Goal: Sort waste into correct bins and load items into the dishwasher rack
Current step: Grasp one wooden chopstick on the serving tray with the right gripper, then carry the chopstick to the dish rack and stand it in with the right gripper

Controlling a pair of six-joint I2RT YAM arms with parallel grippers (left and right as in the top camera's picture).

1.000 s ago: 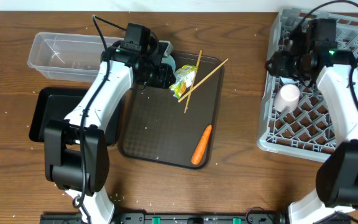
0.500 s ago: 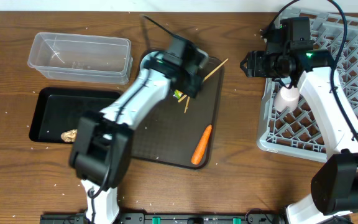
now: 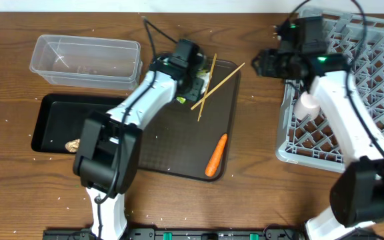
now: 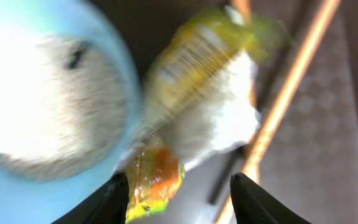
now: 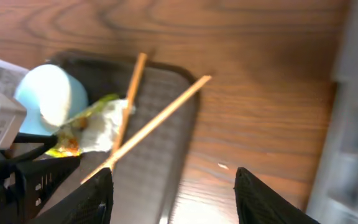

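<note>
1. The crumpled wrapper (image 4: 197, 93) is yellow-green and white with an orange-printed tail. It lies just ahead of the left hand (image 4: 178, 182), and the tail reaches between the fingers. The hand is open and pinches nothing.
2. A light blue cup (image 4: 42, 106) sits right beside the wrapper, off that hand's left finger. Wooden chopsticks (image 4: 278, 106) cross past its right finger.
3. The right hand (image 5: 173, 180) hangs open and empty over the worktop (image 3: 259, 133). The grey dishwasher rack (image 3: 372, 73) is just beside it, with a pale pink cup (image 3: 307, 103) inside.
4. An orange carrot (image 3: 217, 155) lies on the dark brown tray (image 3: 172, 147), well back from the left hand.
5. A brown food scrap (image 3: 74, 144) rests in the black tray (image 3: 52, 113), near the clear tub (image 3: 85, 61).
6. The worktop is dark wood grain, flecked with white specks.
</note>
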